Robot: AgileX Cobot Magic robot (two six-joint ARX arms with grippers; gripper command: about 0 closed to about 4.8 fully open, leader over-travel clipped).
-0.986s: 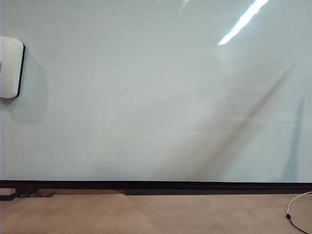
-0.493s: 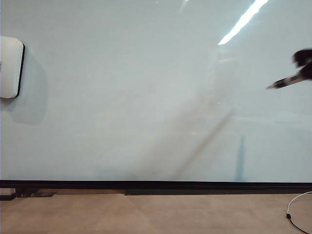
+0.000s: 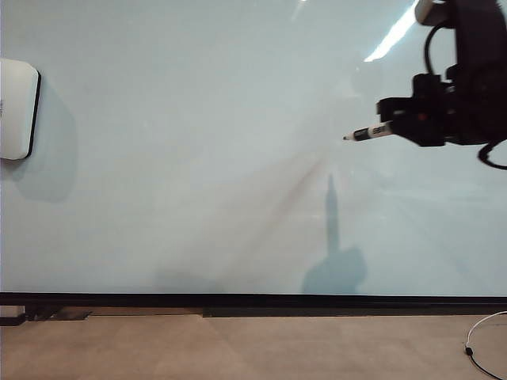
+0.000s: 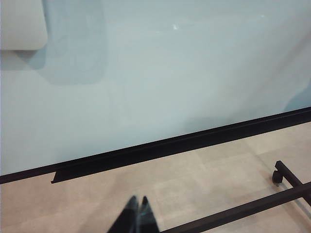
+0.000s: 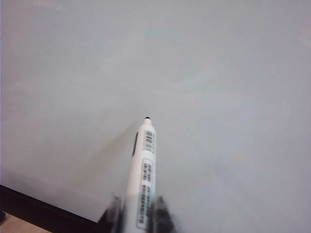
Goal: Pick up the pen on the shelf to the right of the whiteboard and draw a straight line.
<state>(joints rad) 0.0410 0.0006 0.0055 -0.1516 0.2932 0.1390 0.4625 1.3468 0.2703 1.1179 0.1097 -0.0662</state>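
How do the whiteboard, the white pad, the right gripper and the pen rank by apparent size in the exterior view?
1. whiteboard
2. right gripper, though it is nearer the camera
3. white pad
4. pen

Even, bright indoor light fills all three views. On the glossy whiteboard (image 3: pixel 198 158) a ceiling tube's glare streak sits in the exterior view's upper right. The pen (image 3: pixel 371 132) and the right hand (image 3: pixel 400 119) holding it cast a soft dark shadow below them on the board, with fainter diagonal bands beside it. The white pad (image 3: pixel 17 109) throws a grey shadow. The right wrist view is soft; the hand's fingers (image 5: pixel 160 213) blur. The left hand (image 4: pixel 136 216), its tips together, shows dark and blurred.
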